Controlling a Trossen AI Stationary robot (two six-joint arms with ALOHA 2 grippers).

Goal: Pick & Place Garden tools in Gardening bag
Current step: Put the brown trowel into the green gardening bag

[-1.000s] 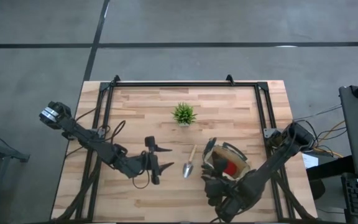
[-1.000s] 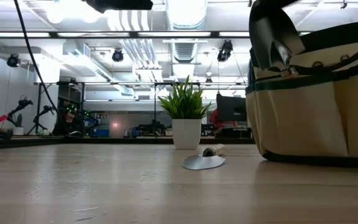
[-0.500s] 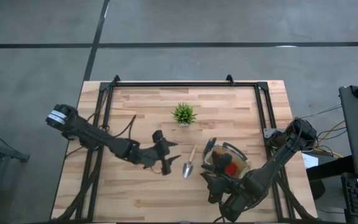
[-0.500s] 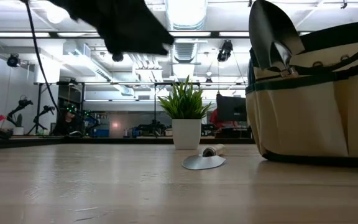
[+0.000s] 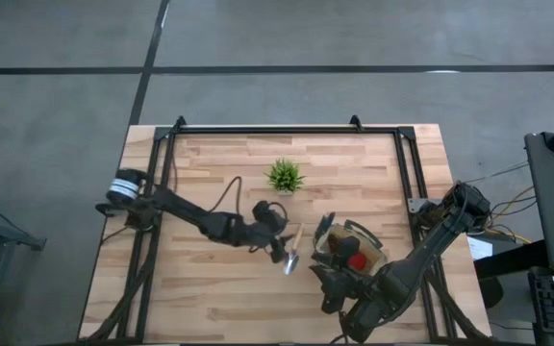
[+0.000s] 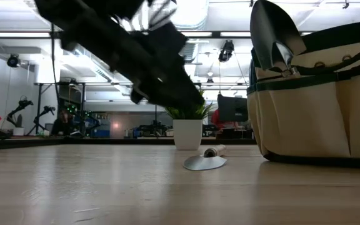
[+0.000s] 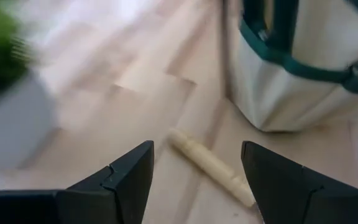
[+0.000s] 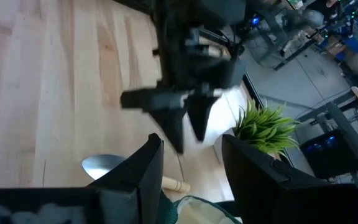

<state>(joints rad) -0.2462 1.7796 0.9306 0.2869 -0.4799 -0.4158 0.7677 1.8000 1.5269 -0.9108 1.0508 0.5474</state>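
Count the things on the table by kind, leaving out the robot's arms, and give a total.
trowels: 2 (one lying flat, one blade-up in the bag)
bag: 1
red item in the bag: 1
plant: 1
Total: 5

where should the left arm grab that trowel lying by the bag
Grip the pale wooden handle of the silver trowel, coming straight down from above. It lies flat on the wooden table, clear of the olive-tan fabric bag, and the handle is round and narrow; the blade is wide and flat.
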